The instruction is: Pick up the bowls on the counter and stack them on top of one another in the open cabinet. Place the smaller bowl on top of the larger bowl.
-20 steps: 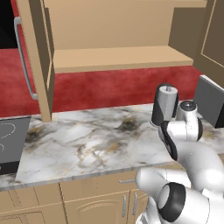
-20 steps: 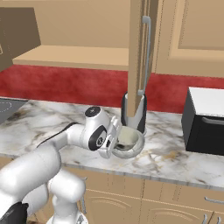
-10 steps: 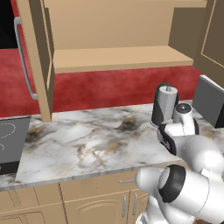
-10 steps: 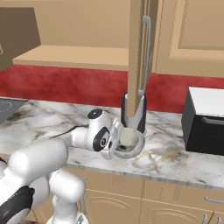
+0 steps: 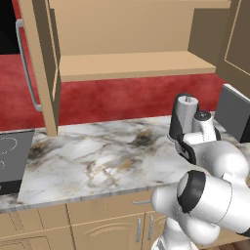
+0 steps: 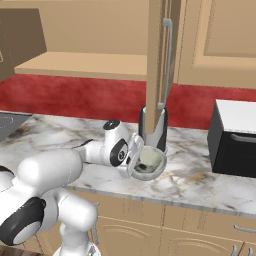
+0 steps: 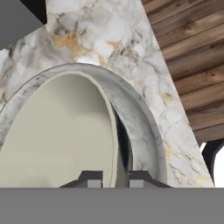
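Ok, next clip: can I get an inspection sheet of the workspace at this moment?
Surface: marble counter, veined, over wooden drawers.
Job's things: smaller bowl sits nested inside the larger bowl, both down at the counter near its front edge; open cabinet has a bare shelf.
Clutter: black-and-silver cylindrical appliance just behind the bowls; black box at the counter's right end.
Grippers: tool shut on the smaller bowl's thin rim, one finger on each side.
Cables: nothing seen.
Surroundings: red wall behind the counter, cooktop to the left, wooden floor below.
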Robot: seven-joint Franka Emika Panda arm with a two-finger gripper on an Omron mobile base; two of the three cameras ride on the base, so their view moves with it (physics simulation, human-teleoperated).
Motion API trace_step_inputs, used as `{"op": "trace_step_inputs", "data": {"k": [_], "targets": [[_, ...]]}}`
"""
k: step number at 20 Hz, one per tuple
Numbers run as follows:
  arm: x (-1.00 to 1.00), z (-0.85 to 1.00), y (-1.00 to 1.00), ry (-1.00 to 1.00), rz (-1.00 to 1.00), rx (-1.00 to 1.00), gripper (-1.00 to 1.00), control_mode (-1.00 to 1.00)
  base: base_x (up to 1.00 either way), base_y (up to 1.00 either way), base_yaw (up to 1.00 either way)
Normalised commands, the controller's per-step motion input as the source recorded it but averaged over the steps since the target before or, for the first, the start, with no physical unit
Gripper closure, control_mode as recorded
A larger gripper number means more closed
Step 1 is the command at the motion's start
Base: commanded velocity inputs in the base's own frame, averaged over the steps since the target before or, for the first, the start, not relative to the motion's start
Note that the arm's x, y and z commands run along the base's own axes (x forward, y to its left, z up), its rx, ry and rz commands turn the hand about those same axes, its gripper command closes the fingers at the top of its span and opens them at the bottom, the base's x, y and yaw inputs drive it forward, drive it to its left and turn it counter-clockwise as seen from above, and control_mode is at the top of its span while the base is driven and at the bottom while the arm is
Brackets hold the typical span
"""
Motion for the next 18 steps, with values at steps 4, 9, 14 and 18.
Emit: {"op": "trace_step_inputs", "data": {"k": [4, 9, 14, 18], "targets": [[0.0, 0.0, 0.0, 0.0, -0.01, 0.0, -1.0, -1.0, 0.0, 0.0, 0.0], [-0.06, 0.01, 0.0, 0.0, -0.01, 0.0, -1.0, -1.0, 0.0, 0.0, 0.0], [-0.09, 0.16, -0.05, 0.01, -0.04, 0.04, -1.0, -1.0, 0.0, 0.0, 0.0], [-0.16, 0.21, -0.03, 0.0, -0.04, 0.04, -1.0, -1.0, 0.0, 0.0, 0.0]]}}
